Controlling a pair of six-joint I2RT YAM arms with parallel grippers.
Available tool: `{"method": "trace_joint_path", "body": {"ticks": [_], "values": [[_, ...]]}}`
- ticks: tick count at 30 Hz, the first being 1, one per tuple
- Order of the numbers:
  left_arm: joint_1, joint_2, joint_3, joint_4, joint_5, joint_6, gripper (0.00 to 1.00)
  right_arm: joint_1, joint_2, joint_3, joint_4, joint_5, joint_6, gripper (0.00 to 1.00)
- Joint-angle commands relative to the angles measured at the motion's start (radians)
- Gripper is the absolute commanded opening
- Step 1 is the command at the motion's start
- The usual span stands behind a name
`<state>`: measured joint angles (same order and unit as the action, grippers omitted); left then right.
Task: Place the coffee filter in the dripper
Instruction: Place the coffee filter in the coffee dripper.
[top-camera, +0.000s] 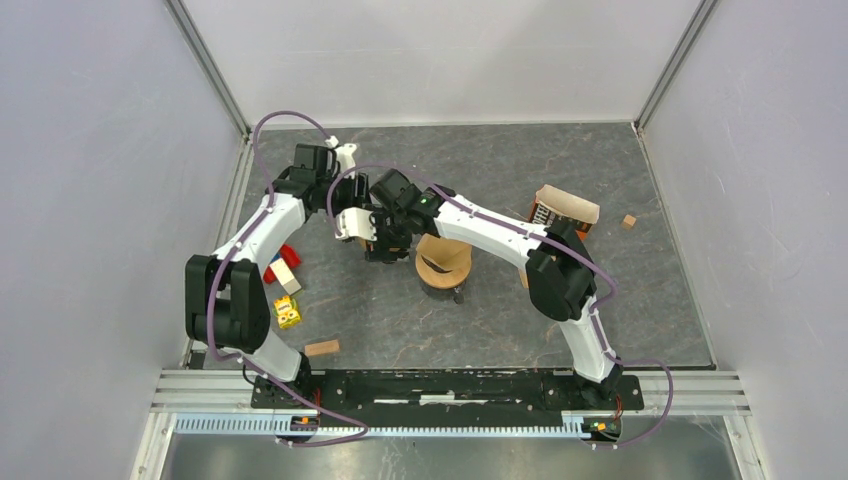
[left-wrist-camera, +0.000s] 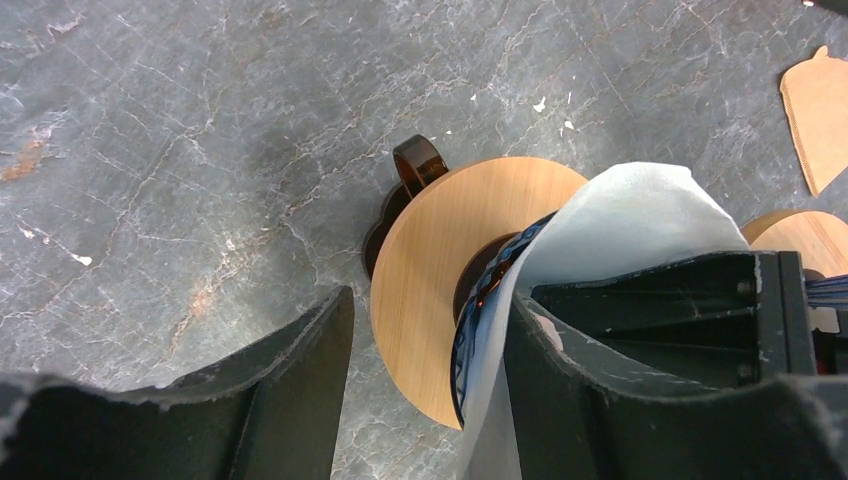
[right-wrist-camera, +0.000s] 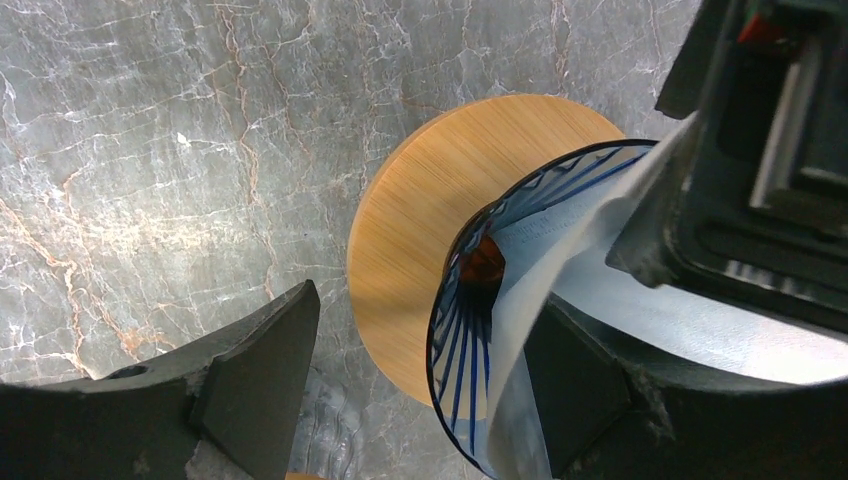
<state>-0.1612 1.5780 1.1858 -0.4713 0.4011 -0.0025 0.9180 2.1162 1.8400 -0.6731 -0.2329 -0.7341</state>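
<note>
The dripper is a blue-ribbed glass cone (right-wrist-camera: 470, 350) in a round wooden collar (left-wrist-camera: 440, 260) with a brown glass handle (left-wrist-camera: 418, 165). It lies under both grippers at the table's middle. A white paper coffee filter (left-wrist-camera: 630, 215) sits inside the cone and also shows in the right wrist view (right-wrist-camera: 545, 245). My left gripper (left-wrist-camera: 428, 330) is open, with one finger outside the collar and the other inside the filter. My right gripper (right-wrist-camera: 425, 340) is open and straddles the cone's rim the same way. In the top view the two grippers (top-camera: 352, 222) (top-camera: 385, 240) meet and hide the dripper.
A second round wooden-topped piece (top-camera: 443, 262) stands just right of the grippers. A box of filters (top-camera: 565, 208) and a small wooden cube (top-camera: 628, 221) are at the right. Coloured blocks (top-camera: 283, 268) (top-camera: 288, 313) (top-camera: 322, 348) lie at the left. A brown paper filter (left-wrist-camera: 815, 120) lies flat.
</note>
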Motion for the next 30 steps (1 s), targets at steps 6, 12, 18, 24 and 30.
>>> {"method": "trace_joint_path", "body": {"ticks": [6,12,18,24,30], "values": [[-0.011,-0.013,-0.045,0.049,-0.004,0.073,0.62,-0.017,-0.003,-0.005,0.015,-0.005,-0.007,0.79],[-0.011,0.002,-0.037,0.049,-0.007,0.076,0.62,-0.018,-0.004,-0.001,0.01,-0.022,-0.002,0.79],[-0.011,-0.002,-0.026,0.05,-0.005,0.07,0.63,-0.018,-0.02,0.006,0.011,-0.03,0.004,0.8],[-0.011,-0.024,0.022,0.021,-0.001,0.068,0.65,-0.017,-0.063,0.018,0.015,-0.036,0.018,0.81],[-0.011,-0.043,0.044,0.005,-0.001,0.065,0.71,-0.018,-0.107,0.016,0.017,-0.052,0.035,0.82]]}}
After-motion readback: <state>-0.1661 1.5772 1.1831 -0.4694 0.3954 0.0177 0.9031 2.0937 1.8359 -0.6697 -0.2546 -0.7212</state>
